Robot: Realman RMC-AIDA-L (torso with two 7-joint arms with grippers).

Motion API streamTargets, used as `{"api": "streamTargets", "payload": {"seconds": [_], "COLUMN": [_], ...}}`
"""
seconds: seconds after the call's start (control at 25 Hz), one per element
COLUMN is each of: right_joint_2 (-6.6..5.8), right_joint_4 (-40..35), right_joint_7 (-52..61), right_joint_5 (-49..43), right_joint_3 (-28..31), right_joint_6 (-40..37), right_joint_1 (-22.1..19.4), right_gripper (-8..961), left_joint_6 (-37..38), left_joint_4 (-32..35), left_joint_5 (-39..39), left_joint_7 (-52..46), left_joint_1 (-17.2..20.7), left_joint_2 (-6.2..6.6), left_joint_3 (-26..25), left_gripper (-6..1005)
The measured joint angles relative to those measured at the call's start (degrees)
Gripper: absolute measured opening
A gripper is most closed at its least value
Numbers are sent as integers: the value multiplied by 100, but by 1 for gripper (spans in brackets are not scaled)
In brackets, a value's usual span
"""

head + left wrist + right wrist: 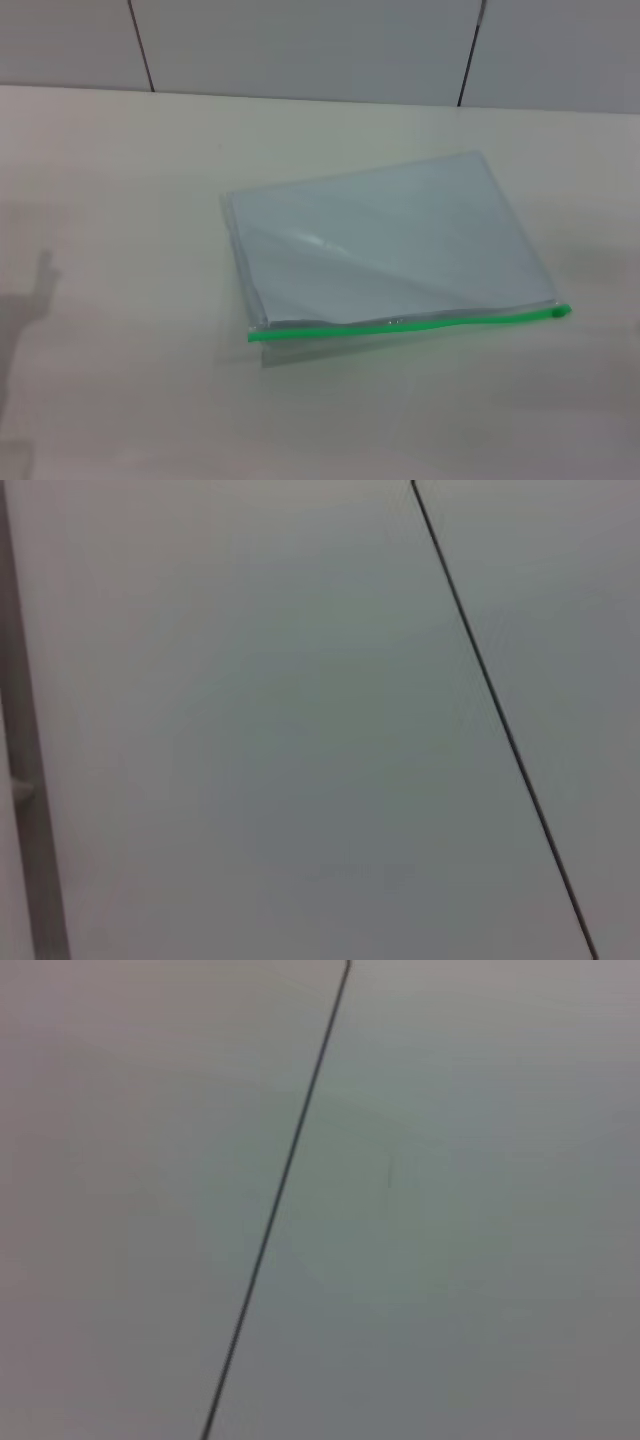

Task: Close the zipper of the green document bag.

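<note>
Head view: green document bag (390, 250) flat mid-surface, zipper (400, 325) along near edge.
No hand visible, grip state can't tell; risk: unpinned bag slides w/ slider pull.

Head view evenly lit from overhead, soft focus. Glare streak seen on bag (390, 245). Faint shadow cast on table (120, 300) at 9 o'clock. Wrist views dim, blurred, vignetted twd corners.

One green document bag (390, 240), one zipper (400, 324), one table (120, 200); no arms visible.
</note>
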Motion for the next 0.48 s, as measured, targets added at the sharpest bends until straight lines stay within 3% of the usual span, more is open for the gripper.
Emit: {"api": "streamTargets", "payload": {"seconds": [0.16,0.48], "right_joint_2": [-3,-1], "right_joint_4": [0,-7], "right_joint_7": [15,22], "right_joint_5": [0,1], "right_joint_3": [-20,-70], "right_joint_6": [-21,30], "right_joint_1": [7,48], "right_gripper": [673,673], "left_joint_6": [-3,-41], "left_joint_4": [-4,-8], "left_joint_5": [-8,2], "left_joint_7": [-7,-6], "left_joint_1": [5,-10], "left_joint_2": [-5,-8], "left_joint_3": [-3,24], "left_gripper": [783,779]}}
